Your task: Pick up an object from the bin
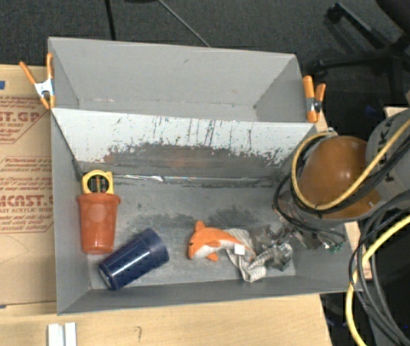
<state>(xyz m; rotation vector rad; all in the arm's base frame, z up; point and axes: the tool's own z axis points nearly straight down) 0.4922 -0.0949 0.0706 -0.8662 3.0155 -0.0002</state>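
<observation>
My gripper (282, 245) is low in the bin's front right corner, under the arm's wrist. It is right over a crumpled grey and white thing (253, 264) that lies on the floor there, and part of that thing is hidden by it. Just to the left lies an orange and white toy fish (210, 244), touching the crumpled thing's left edge.
A dark blue cylinder (134, 259) lies on its side at the front left. Behind it an orange cup (98, 223) lies on its side, with a yellow tape measure (97, 183) at its far side. The arm's cables hang along the right wall.
</observation>
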